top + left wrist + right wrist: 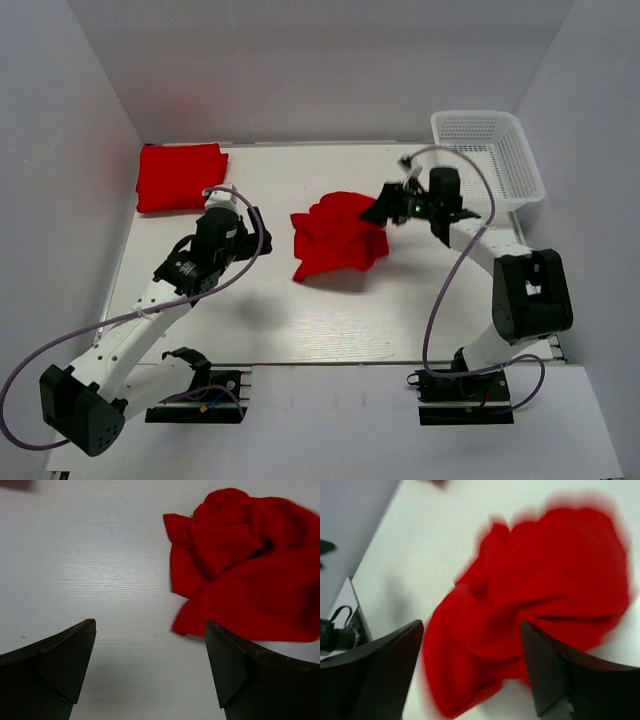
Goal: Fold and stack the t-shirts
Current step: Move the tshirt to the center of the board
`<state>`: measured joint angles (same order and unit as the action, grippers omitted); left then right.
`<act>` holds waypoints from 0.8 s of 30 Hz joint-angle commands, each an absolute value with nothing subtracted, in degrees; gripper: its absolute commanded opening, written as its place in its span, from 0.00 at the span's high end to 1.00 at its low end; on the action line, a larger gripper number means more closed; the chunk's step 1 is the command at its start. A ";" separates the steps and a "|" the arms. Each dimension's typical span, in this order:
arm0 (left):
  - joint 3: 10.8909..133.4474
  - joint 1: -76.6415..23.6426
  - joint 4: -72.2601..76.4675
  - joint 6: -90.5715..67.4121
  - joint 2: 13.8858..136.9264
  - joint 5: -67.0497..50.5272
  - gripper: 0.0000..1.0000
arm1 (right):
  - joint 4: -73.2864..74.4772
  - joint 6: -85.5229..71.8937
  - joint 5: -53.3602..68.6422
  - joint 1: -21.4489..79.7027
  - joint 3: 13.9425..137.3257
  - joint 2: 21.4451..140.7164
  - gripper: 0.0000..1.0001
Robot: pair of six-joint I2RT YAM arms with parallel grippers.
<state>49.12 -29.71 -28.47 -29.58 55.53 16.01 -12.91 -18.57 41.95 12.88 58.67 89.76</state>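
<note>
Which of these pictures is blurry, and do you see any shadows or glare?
Right wrist view: the crumpled red t-shirt is smeared and its edges are soft, probably from motion. Left wrist view: sharp, with the cloth's folds and the grain of the table clear. Top view: even light, a faint soft shadow on the table beside the t-shirt, no glare.

left tool [150, 624] spread wide, right tool [472, 625] parted

White table [300, 320], pale walls [300, 70]
</note>
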 commanded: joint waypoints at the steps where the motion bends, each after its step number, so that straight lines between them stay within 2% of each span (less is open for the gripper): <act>1: 49.39 -29.44 -28.13 -29.18 57.74 15.12 0.00 | -18.19 -18.37 44.10 12.48 51.09 90.44 0.10; 7: 48.69 -29.44 -20.41 -23.48 63.45 6.08 0.00 | -15.30 -17.67 42.89 12.39 44.92 83.33 0.10; 14: 49.21 -30.59 -18.46 -20.83 73.46 -4.12 0.00 | -3.70 -16.43 24.21 12.22 43.69 73.93 0.10; 20: 47.81 -30.59 -18.46 -20.30 80.15 -7.81 0.00 | 2.46 -13.45 16.70 12.22 42.36 67.06 0.10; 24: 44.04 -30.59 -12.94 -21.09 82.43 -11.33 0.07 | 3.07 -9.50 18.27 12.57 43.68 66.88 0.10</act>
<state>46.06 -30.22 -17.34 -21.04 82.02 -6.66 1.23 -13.52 19.88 12.45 42.52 67.48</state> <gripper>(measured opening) 0.939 0.904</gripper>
